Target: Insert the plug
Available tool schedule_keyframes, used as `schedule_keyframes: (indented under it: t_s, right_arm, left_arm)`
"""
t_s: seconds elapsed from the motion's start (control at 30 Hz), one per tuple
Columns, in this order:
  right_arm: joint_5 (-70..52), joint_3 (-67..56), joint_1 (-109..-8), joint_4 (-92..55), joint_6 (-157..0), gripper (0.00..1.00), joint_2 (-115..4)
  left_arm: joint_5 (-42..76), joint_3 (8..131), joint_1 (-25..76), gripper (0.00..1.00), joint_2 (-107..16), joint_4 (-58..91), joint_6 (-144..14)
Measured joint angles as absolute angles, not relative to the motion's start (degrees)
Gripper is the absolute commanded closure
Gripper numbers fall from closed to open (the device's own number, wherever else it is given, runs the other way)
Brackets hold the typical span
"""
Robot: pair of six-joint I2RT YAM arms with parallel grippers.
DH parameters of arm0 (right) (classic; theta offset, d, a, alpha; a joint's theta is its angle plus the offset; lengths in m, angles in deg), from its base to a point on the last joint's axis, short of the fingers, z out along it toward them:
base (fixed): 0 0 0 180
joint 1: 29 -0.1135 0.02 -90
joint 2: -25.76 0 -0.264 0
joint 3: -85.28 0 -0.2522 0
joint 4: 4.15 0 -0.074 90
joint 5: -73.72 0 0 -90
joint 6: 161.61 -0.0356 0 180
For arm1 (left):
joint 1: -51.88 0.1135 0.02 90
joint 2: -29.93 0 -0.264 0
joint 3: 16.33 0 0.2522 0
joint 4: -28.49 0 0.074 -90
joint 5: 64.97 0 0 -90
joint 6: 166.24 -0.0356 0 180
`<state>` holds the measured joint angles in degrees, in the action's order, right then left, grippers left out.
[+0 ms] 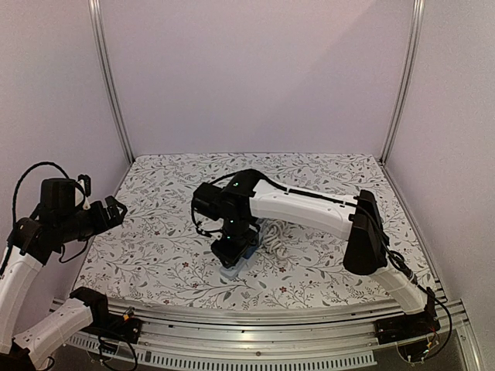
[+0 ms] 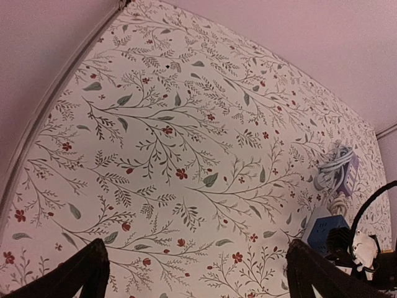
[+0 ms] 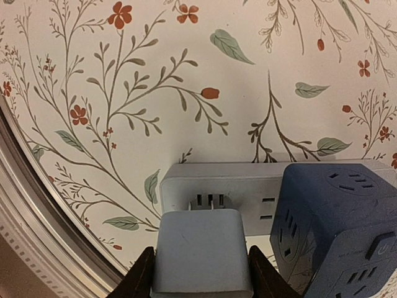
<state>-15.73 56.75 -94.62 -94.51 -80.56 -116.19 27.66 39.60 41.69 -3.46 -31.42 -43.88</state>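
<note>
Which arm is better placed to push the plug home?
The right arm: its jaws are shut on the plug, prongs right at a socket of the strip. The left arm hangs far off at the left edge, jaws open and empty.

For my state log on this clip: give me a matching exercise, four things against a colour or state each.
1 plug
2 cube socket
3 left pincer
4 cable

A open, empty
B dark blue
C held in right pincer at power strip
D white, coiled

Pairs: 1-C, 2-B, 3-A, 4-D
</note>
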Motion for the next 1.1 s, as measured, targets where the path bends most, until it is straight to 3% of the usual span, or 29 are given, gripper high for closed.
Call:
schedule_keyframes:
  t_s: [0.77,1.1]
  right_arm:
    - [-18.2,56.5,-93.9,-94.4,-80.4,1.0,-116.6]
    - [-17.4,48.0,-93.7,-90.3,-80.8,1.0,-112.3]
  left_arm:
    - [27.7,39.6,42.5,0.0,-3.5,-31.4,-43.9]
    - [27.7,39.6,43.2,0.01,-3.5,-31.4,-43.9]
